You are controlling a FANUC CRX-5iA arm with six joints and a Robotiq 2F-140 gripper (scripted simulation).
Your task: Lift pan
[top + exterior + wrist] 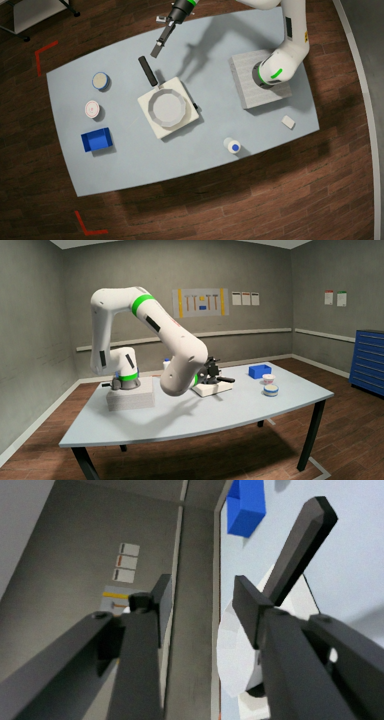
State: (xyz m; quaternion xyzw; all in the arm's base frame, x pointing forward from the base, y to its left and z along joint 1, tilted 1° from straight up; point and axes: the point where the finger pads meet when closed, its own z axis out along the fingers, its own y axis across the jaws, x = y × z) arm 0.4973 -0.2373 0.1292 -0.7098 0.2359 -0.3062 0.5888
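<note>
The grey pan (pixel 167 107) sits on the white hot plate (pixel 155 127) in the middle of the table. Its black handle (pixel 147 70) sticks out toward the far table edge. My gripper (pixel 155 52) hangs just past the handle's end and is tilted toward it, apart from it. The fingers stand partly apart with nothing between them. In the wrist view the gripper (pixel 204 600) shows an empty gap, with the handle (pixel 300 550) beyond the right finger's tip, up and to the right, and the pan (pixel 235 650) partly behind that finger. In the side view the gripper (pixel 210 372) is low beside the handle (pixel 226 379).
A blue bin (pixel 96 139) and two round containers (pixel 100 80) (pixel 92 108) stand at the left. A white bottle (pixel 232 145) and a small white block (pixel 288 121) are at the right front. The arm stands on a grey base block (pixel 259 79).
</note>
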